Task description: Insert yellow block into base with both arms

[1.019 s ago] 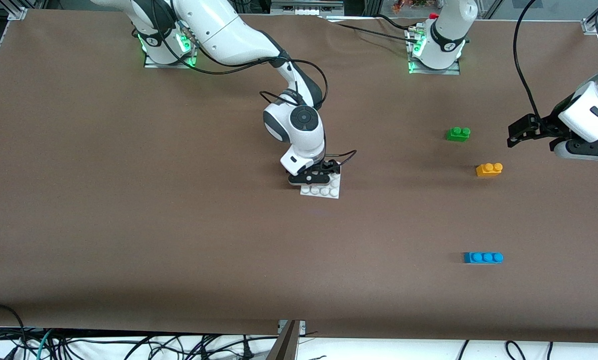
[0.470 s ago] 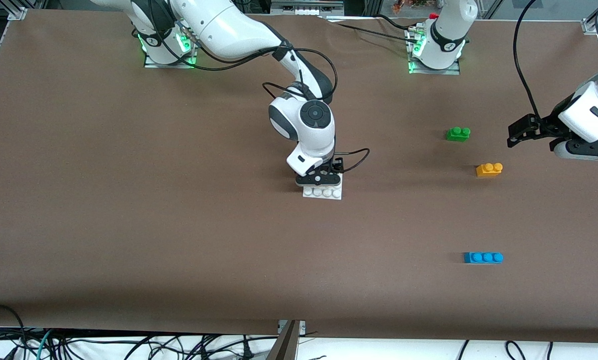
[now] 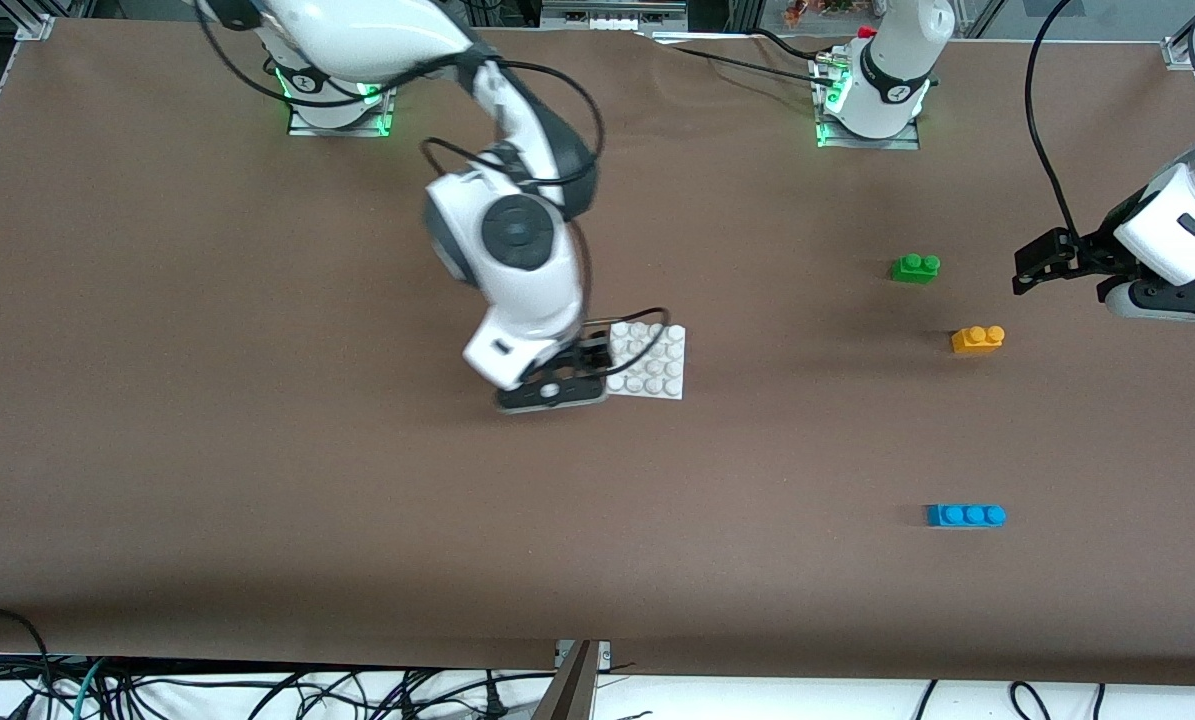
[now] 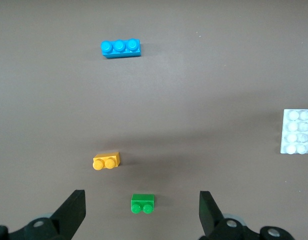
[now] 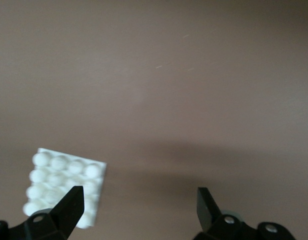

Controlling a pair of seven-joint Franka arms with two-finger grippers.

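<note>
We judge the yellow block (image 3: 977, 340), at 4 o'clock from the green brick (image 3: 916, 268), light, rigid and slick, best pinched across its flat sides by the left gripper (image 4: 142, 215), jaws spread, while the right gripper (image 5: 139, 212), jaws also spread, hangs beside the base (image 3: 649, 360).

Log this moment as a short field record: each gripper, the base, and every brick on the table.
right gripper: open, empty, above the table beside the base, toward the right arm's end
left gripper: open, empty, waiting above the table at the left arm's end
base: flat on the table, free of any grip
yellow block: on the table, untouched
green brick: farther from the front camera than the yellow block
blue brick: nearest the front camera
</note>
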